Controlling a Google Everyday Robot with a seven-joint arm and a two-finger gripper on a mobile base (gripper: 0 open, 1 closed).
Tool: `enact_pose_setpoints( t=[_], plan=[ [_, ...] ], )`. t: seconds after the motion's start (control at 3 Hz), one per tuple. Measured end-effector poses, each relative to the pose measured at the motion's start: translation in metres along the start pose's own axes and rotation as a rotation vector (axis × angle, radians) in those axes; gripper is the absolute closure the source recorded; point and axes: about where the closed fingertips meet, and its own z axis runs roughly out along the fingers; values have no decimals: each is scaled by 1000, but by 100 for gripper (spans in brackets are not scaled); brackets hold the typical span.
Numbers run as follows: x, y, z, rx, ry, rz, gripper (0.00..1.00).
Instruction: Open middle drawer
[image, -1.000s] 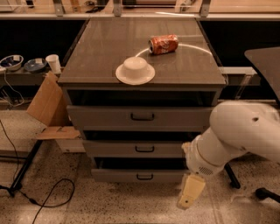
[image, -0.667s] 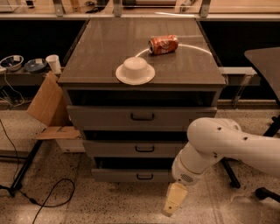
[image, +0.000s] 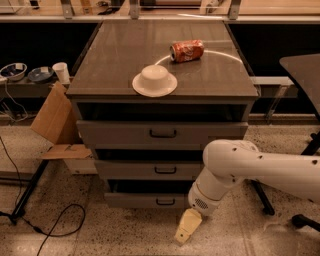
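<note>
The middle drawer (image: 145, 170) is a wide grey metal drawer with a small black bar handle (image: 165, 170), second of three in the cabinet. It sits slightly out from the cabinet body, like the drawers above and below it. My white arm comes in from the right. My gripper (image: 186, 229) hangs low near the floor, in front of and just right of the bottom drawer's handle, below the middle drawer's handle. It holds nothing that I can see.
On the cabinet top (image: 110, 60) lie an upturned white bowl on a plate (image: 154, 81) and a red soda can (image: 187, 50) on its side. Cardboard (image: 55, 122) leans at the left. A black cable (image: 55, 225) lies on the floor. A chair base (image: 300, 220) stands at the right.
My arm has swung left and down, so the gripper has moved from beside the cabinet's right to low in front of the bottom drawer. The drawers have not moved.
</note>
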Motion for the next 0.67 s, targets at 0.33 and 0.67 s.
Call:
enact_pose_setpoints(
  t=[0.33, 0.67],
  plan=[
    [0, 0, 0, 0, 0, 0, 0],
    [-6, 2, 6, -35, -28, 10, 0]
  ],
)
